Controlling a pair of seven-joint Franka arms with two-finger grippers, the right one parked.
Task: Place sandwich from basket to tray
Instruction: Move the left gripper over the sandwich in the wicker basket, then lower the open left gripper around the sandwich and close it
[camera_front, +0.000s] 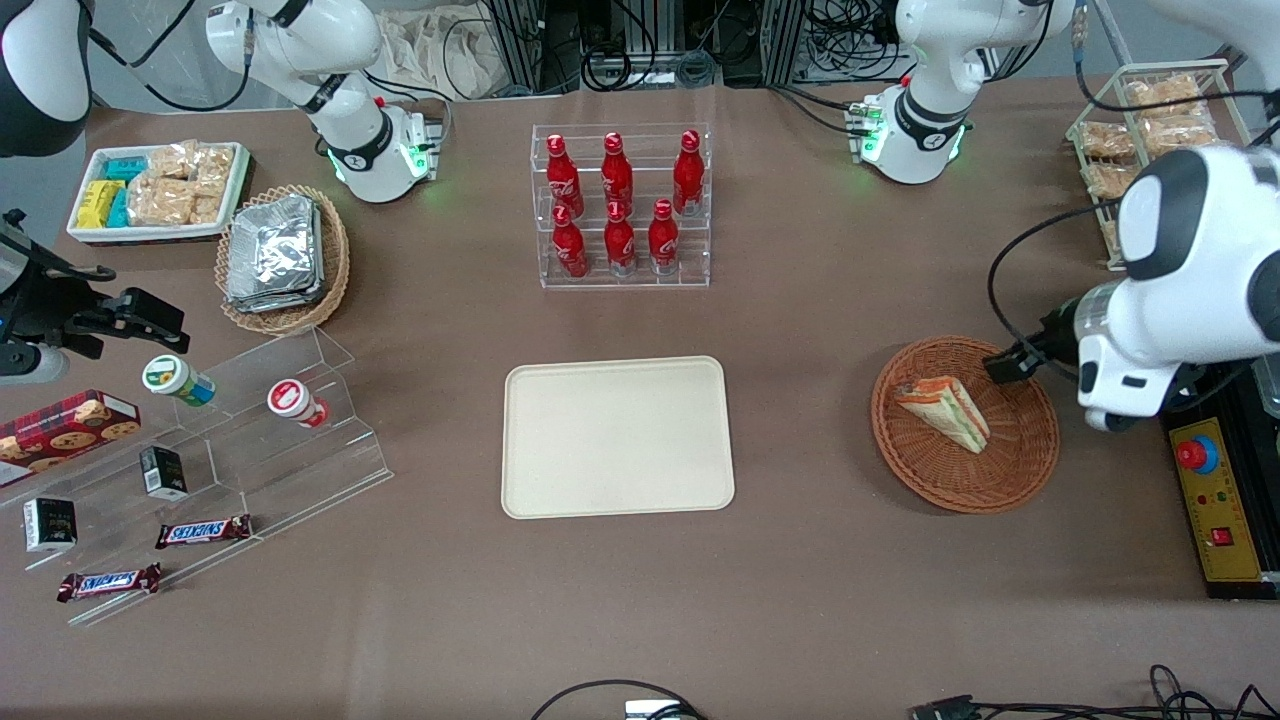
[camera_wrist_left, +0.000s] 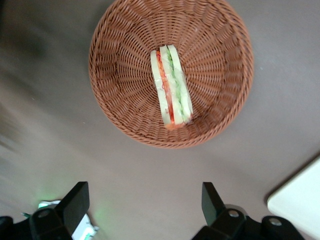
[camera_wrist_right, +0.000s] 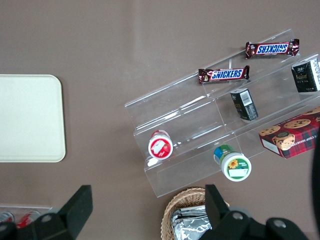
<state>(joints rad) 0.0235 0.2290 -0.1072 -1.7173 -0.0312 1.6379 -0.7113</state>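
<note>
From the front, the sandwich (camera_front: 944, 412) lies in the basket (camera_front: 1030, 470), well apart from the tray (camera_front: 617, 437). The gripper (camera_front: 1010, 364) hangs over the basket's rim.

At the left wrist, the gripper (camera_wrist_left: 145, 205) is spread wide, holding nothing, above bare table near the basket (camera_wrist_left: 120, 65) and sandwich (camera_wrist_left: 171, 86).

six red bottles (camera_front: 618, 205), two snickers bars (camera_front: 203, 531), one sandwich (camera_front: 943, 412).

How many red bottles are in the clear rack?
6 red bottles: three on the upper step, three on the lower step nearer the front camera. None seem hidden. The gripper hangs open beside the basket.
</note>
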